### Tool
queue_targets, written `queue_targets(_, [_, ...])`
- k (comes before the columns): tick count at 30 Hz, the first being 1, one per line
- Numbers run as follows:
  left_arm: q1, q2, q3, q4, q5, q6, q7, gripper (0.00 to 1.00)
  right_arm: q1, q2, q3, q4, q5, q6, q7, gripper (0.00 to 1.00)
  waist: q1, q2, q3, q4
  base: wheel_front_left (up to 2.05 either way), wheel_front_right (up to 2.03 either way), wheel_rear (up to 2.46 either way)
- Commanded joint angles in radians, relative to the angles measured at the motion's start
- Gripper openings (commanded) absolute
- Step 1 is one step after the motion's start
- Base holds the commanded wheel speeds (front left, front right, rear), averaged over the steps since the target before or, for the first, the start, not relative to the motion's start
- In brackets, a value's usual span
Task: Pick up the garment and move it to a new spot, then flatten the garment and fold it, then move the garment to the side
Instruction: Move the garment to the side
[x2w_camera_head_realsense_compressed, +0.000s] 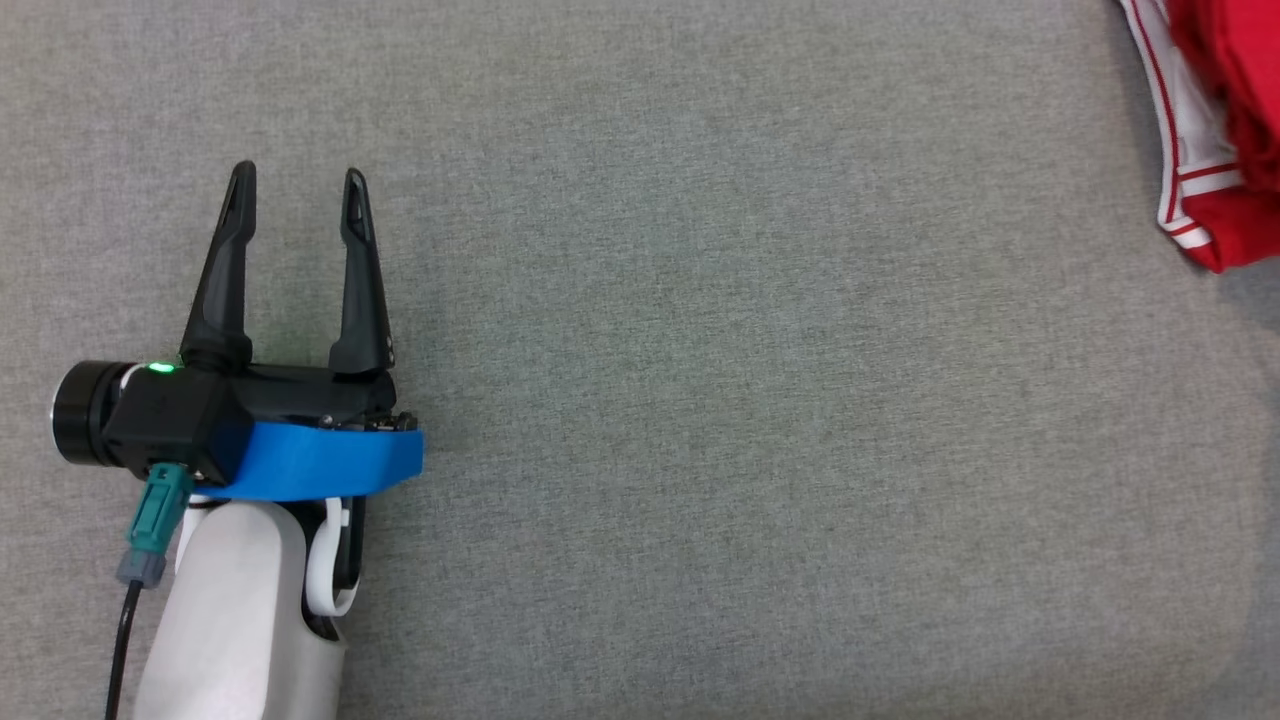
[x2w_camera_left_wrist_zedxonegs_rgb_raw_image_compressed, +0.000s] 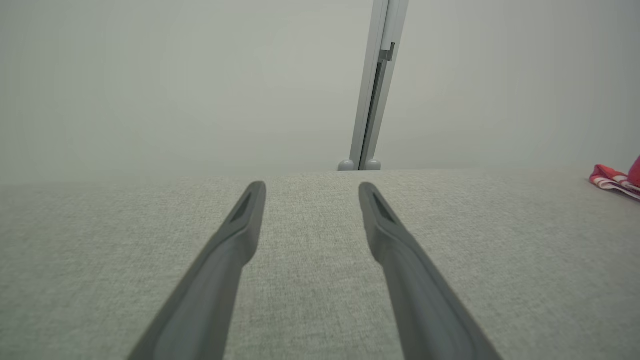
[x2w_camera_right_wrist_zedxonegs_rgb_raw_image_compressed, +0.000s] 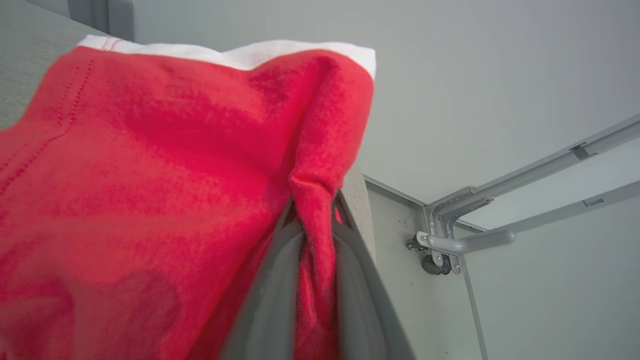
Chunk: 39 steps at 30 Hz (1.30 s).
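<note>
- Two fingers of the left gripper (x2w_camera_head_realsense_compressed: 299, 175) stand wide apart, holding nothing, over the grey table (x2w_camera_head_realsense_compressed: 700, 400).
- Farther off, at the table's right edge, is the bunched red garment (x2w_camera_head_realsense_compressed: 1230, 110).
- The right gripper (x2w_camera_right_wrist_zedxonegs_rgb_raw_image_compressed: 317, 210) pinches a fold of it.

A: What does the work surface look like?
B: It is a grey woven cloth (x2w_camera_head_realsense_compressed: 700, 420), flat and even, with a fine weave.
A: What stands behind it?
B: In the left wrist view, a plain pale wall (x2w_camera_left_wrist_zedxonegs_rgb_raw_image_compressed: 150, 75) rises past the cloth's far edge. A slim pale metal post (x2w_camera_left_wrist_zedxonegs_rgb_raw_image_compressed: 375, 90) stands almost upright against it, with two rounded knobs (x2w_camera_left_wrist_zedxonegs_rgb_raw_image_compressed: 345, 165) at its foot.
A: And off the side?
B: In the right wrist view, grey metal bars (x2w_camera_right_wrist_zedxonegs_rgb_raw_image_compressed: 475, 241) slant away from a bracket, and a small dark caster wheel (x2w_camera_right_wrist_zedxonegs_rgb_raw_image_compressed: 434, 264) sits just below the joint.
</note>
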<state>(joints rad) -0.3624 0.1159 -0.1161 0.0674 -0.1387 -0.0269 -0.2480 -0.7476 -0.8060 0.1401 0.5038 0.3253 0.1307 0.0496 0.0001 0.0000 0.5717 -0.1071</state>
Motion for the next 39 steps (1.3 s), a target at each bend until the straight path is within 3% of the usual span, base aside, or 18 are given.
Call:
queue_targets(1, [-0.022,0.002,-0.008,-0.010,0.009,0.002,0.003,1.00,-0.028,-0.026,-0.004,0.027,0.011,0.000,0.006,0.00,-0.0001,0.0000,0.013,0.009,0.00,0.00,0.00])
queue_targets(9, [-0.035,0.007,-0.015,-0.020,0.002,0.001,0.003,1.00,-0.102,-0.025,0.000,0.128,-0.007,0.000,0.026,0.00,-0.0001,0.0000,0.031,0.021,0.00,0.00,0.00])
queue_targets(10, [-0.033,0.007,-0.015,-0.019,0.000,0.002,0.003,1.00,-0.113,-0.019,0.005,0.141,-0.013,0.000,0.024,0.33,-0.0001,0.0000,0.033,0.022,0.00,0.00,0.00])
queue_targets(11, [-0.033,0.008,-0.015,-0.019,-0.001,0.004,0.002,1.00,-0.123,-0.014,0.008,0.154,-0.020,0.000,0.021,0.89,-0.0001,0.0000,0.034,0.023,0.00,0.00,0.00])
queue_targets(12, [-0.032,0.007,-0.016,-0.018,-0.002,0.005,0.001,1.00,-0.133,-0.010,0.009,0.171,-0.024,0.000,0.024,1.00,-0.0001,0.0000,0.035,0.024,0.00,0.00,0.00])
queue_targets(24, [0.018,0.011,0.002,0.022,-0.027,0.019,-0.010,1.00,-0.168,0.087,-0.034,0.257,-0.104,0.000,-0.124,1.00,-0.0001,0.0000,-0.062,0.036,0.00,0.00,0.00])
queue_targets(31, [0.099,0.009,0.024,0.052,-0.048,0.028,-0.016,1.00,-0.108,0.218,-0.023,0.231,-0.109,0.000,-0.234,1.00,-0.0001,0.0000,-0.188,0.057,0.00,0.00,0.00])
queue_targets(39, [0.189,0.017,0.035,0.075,-0.064,0.029,-0.017,1.00,-0.022,0.378,0.022,0.154,-0.111,0.000,-0.277,1.00,-0.0001,0.0000,-0.314,0.088,0.00,0.00,0.00])
